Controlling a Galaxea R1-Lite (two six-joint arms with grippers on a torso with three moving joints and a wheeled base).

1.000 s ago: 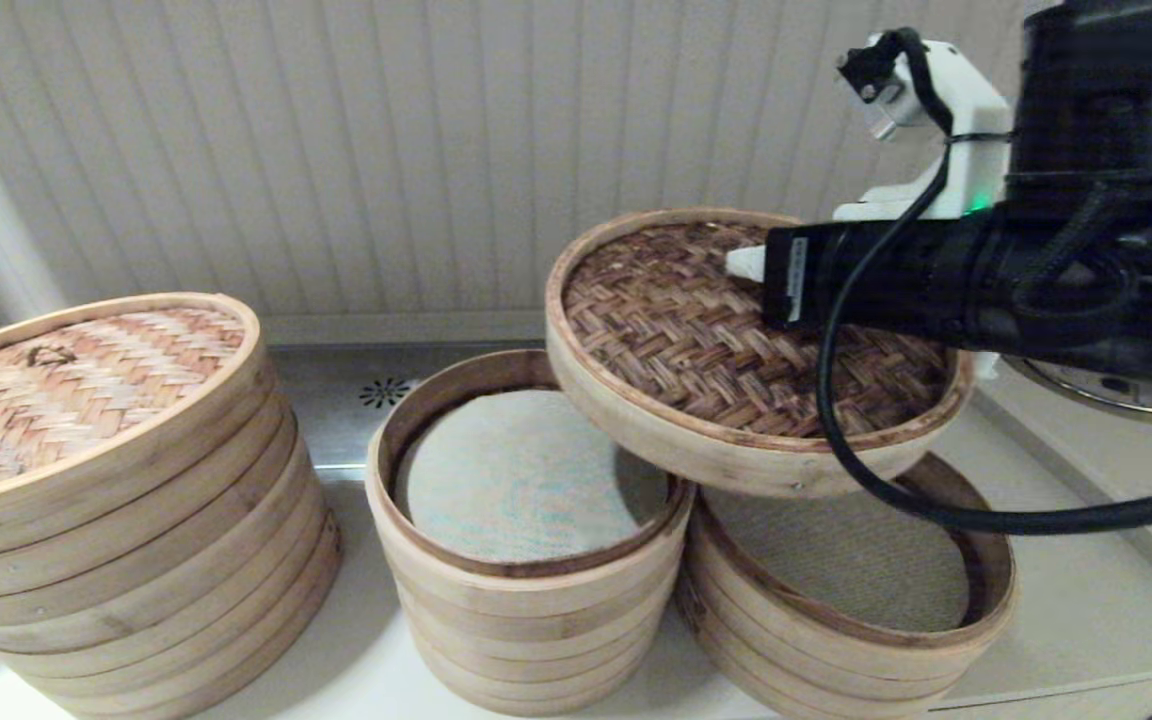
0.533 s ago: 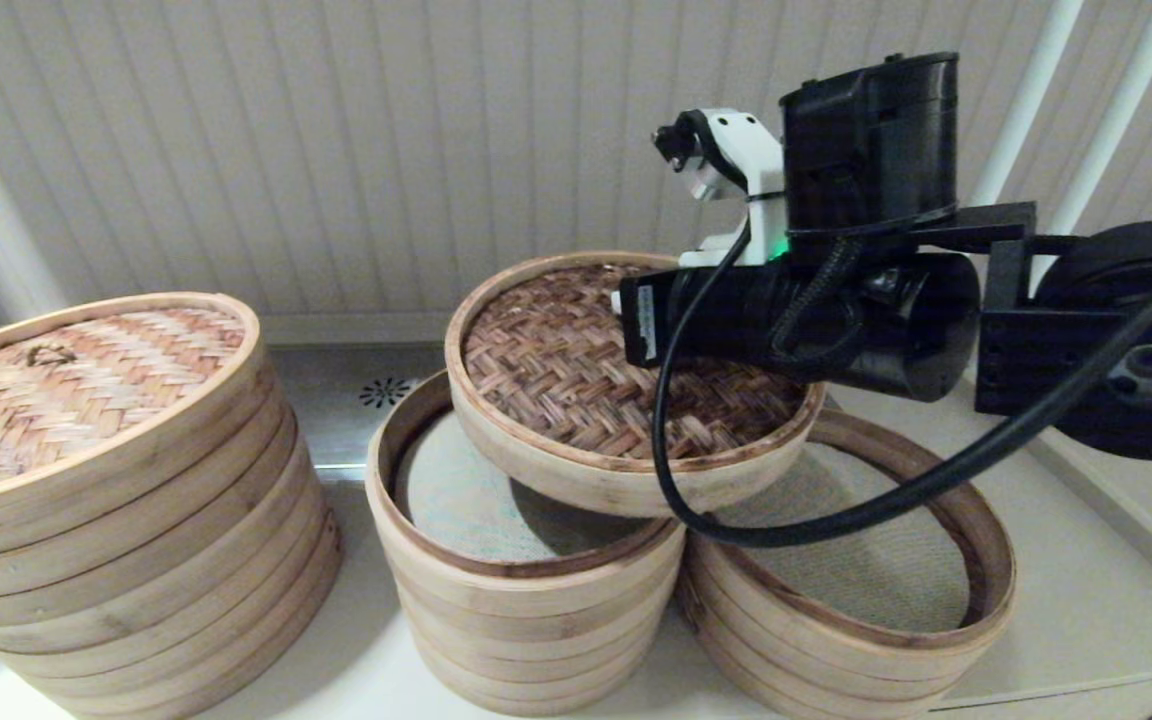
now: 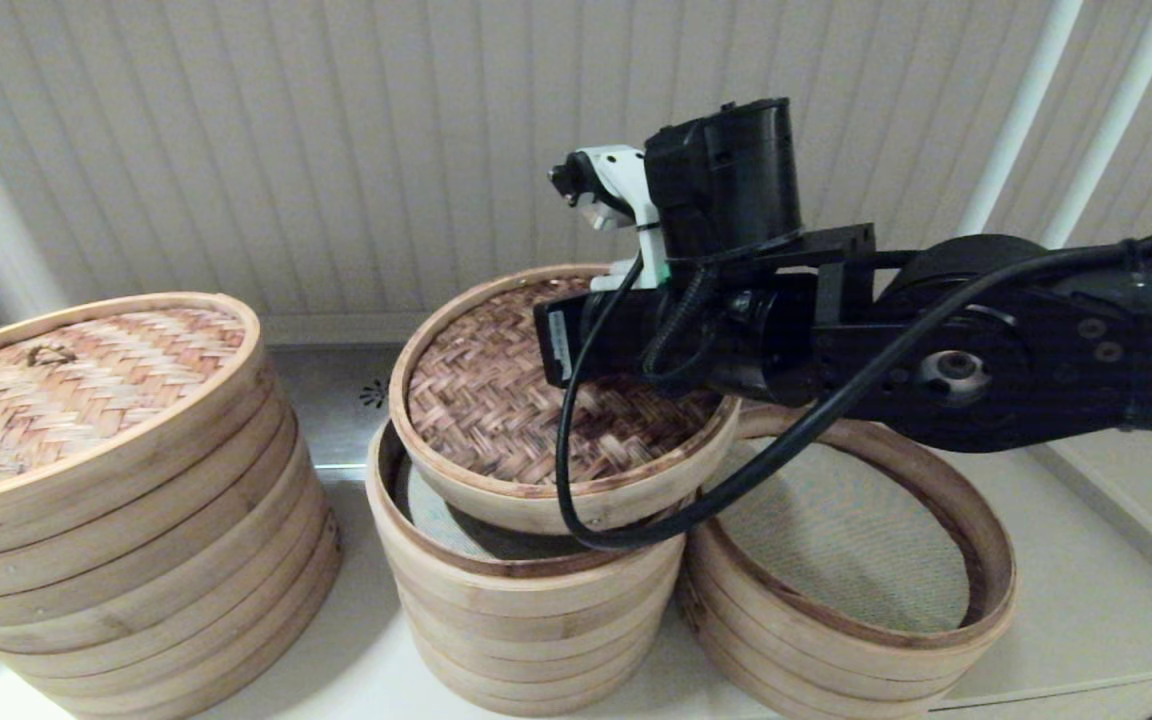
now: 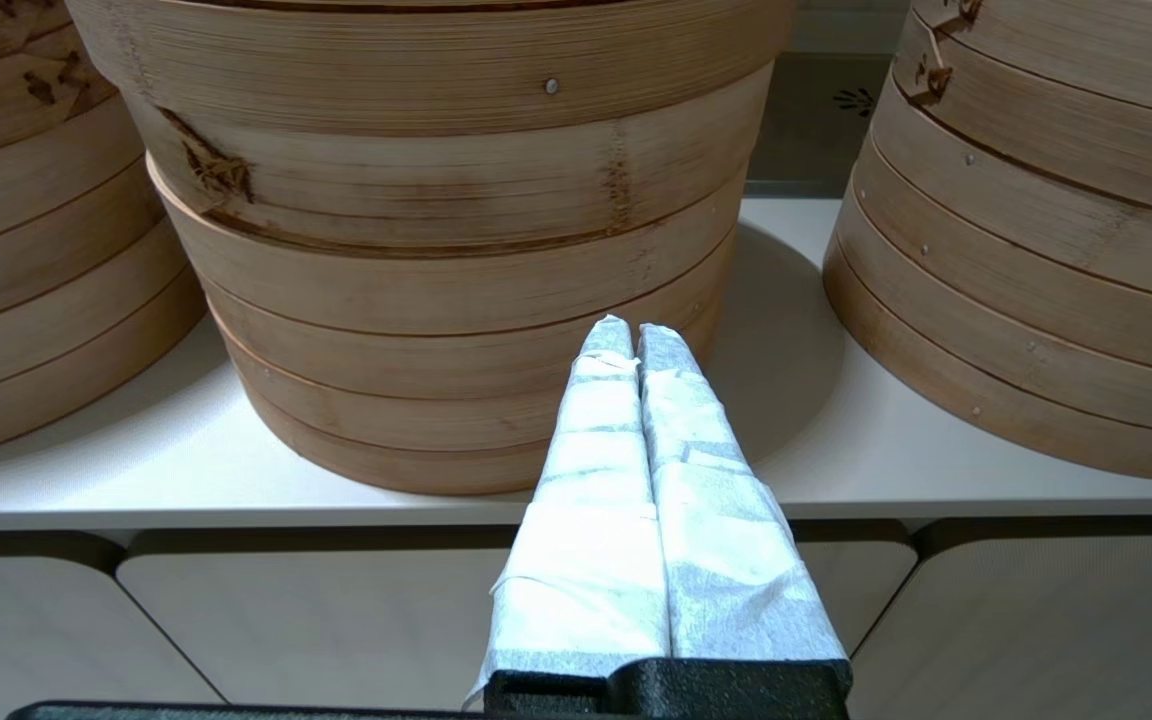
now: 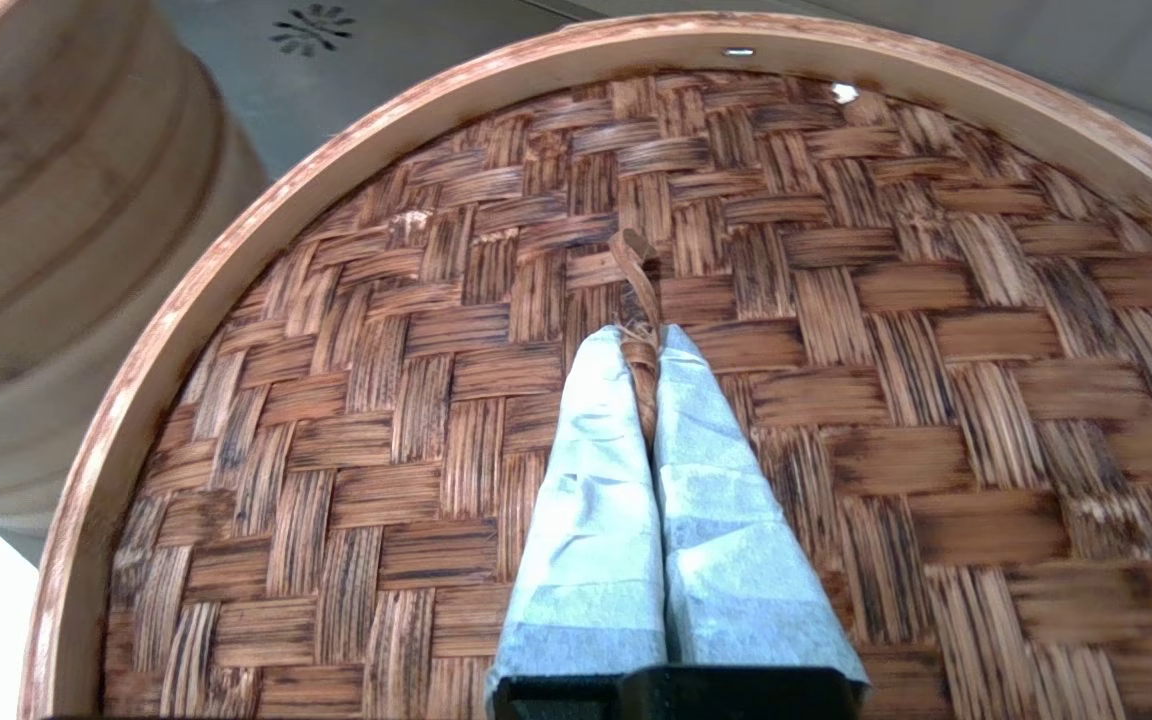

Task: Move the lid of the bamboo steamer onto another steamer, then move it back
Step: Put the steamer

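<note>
The bamboo steamer lid (image 3: 496,420), dark herringbone weave with a pale rim band, hangs tilted over the taller pale middle stack (image 3: 536,590). Its right edge still overlaps the short steamer (image 3: 976,620), which stands uncovered with its grey-green mesh liner showing. My right gripper (image 5: 641,345) is shut on the small twisted loop (image 5: 636,265) at the middle of the lid (image 5: 386,420). Whether the lid's low front edge touches the middle stack's rim I cannot tell. My left gripper (image 4: 634,335) is shut on nothing, low in front of the counter.
A much wider stack (image 3: 136,520) with a lighter tan looped lid (image 3: 66,380) stands at the left. The three stacks crowd the white counter (image 4: 236,500). A ribbed wall runs close behind them. My right arm (image 3: 986,370) and its cable reach across above the short steamer.
My right arm has carried the lid leftward and lower, from above the short right steamer to above the middle stack. The left gripper's earlier state is not shown.
</note>
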